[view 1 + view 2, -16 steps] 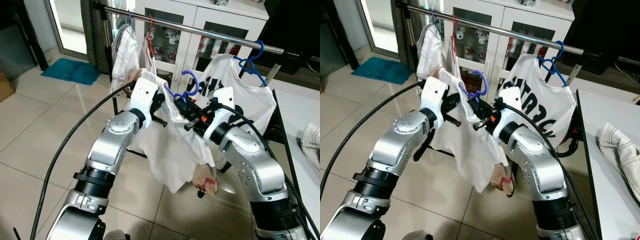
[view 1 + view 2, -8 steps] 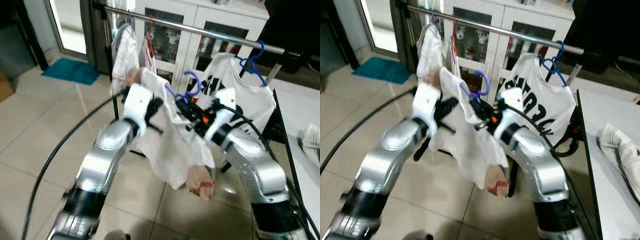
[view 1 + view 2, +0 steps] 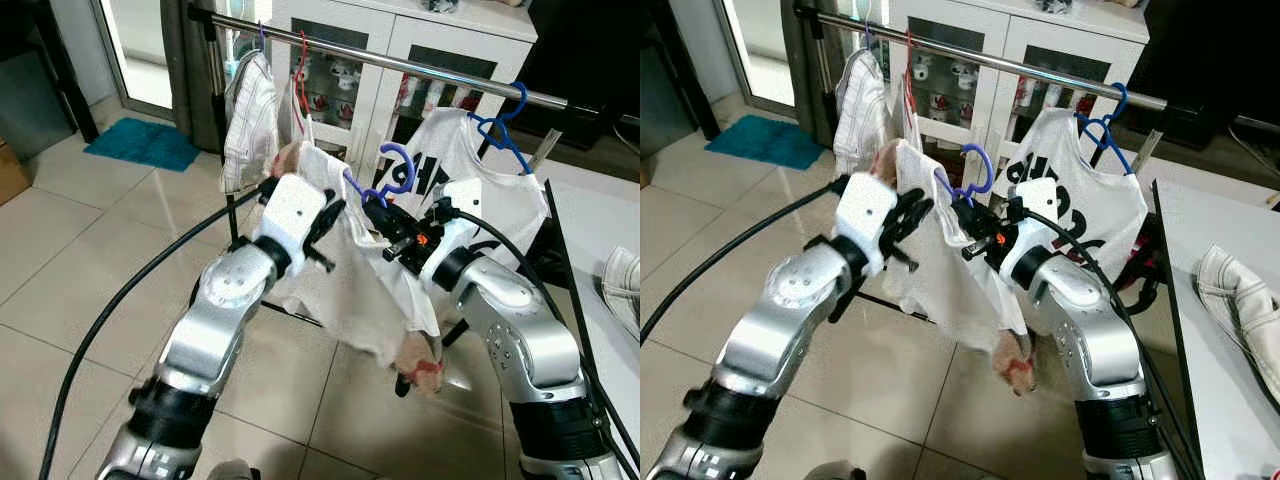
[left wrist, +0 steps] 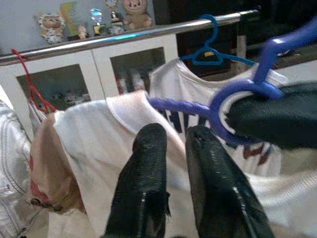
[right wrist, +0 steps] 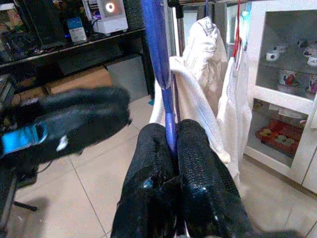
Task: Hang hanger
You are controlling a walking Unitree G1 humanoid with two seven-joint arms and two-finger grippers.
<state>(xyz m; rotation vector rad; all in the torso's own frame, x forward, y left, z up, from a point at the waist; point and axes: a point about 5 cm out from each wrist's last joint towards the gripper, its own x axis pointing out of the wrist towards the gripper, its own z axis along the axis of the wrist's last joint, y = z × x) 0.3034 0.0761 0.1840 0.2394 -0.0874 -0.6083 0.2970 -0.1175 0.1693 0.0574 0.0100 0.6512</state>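
Note:
A purple hanger (image 3: 394,166) carries a white garment (image 3: 355,290) with a pink and red patch at its lower end. My right gripper (image 5: 171,131) is shut on the hanger's stem just under the hook, in front of and below the silver rail (image 3: 400,62). The hook is free in the air, short of the rail, between a red hanger (image 3: 300,70) and a blue hanger (image 3: 505,125). My left gripper (image 4: 176,134) stands at the garment's shoulder beside the hanger's arm. Its fingers are a narrow gap apart with nothing between them.
On the rail hang a white checked garment (image 3: 250,115), another pale garment under the red hanger, and a printed white T-shirt (image 3: 470,170) on the blue hanger. A glass-door cabinet (image 3: 440,40) stands behind. A white table (image 3: 600,230) with folded cloth is at the right.
My right arm has carried the hanger and garment slightly right. The garment's lower end has swung right. My left arm has drawn back a little and risen.

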